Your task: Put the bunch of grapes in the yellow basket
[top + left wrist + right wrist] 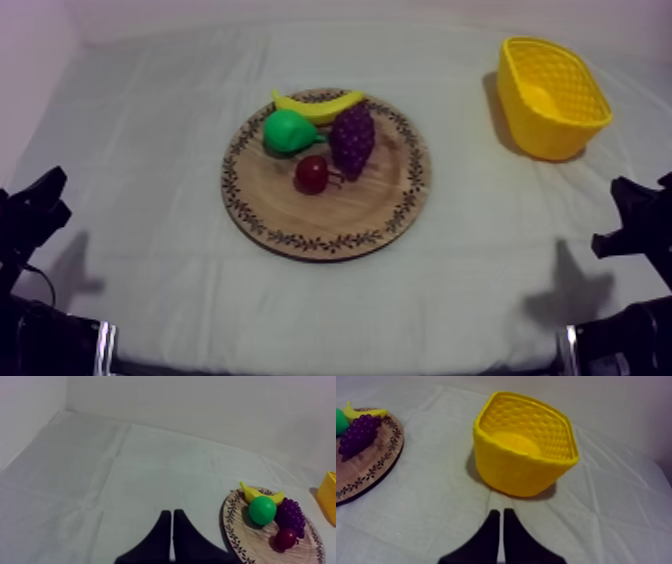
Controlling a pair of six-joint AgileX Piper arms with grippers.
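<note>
Waiting to start: bunch of grapes (352,140) lies on the wooden board (330,225), perhaps touching the banana (318,104); yellow basket (530,130) well apart. Pinched narrow and empty, left hand (172,512) and right hand (501,511) idle. Next: one spreads, reaches in.

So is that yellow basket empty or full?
Empty. The yellow basket stands upright with only its bare bottom showing; the bunch of grapes lies on the wooden board.

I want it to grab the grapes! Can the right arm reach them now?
Probably yes. Nothing stands between the grapes on the board and the shut right pincer; the basket sits further back, off that path. The small red fruit close beside them may crowd the grip.
</note>
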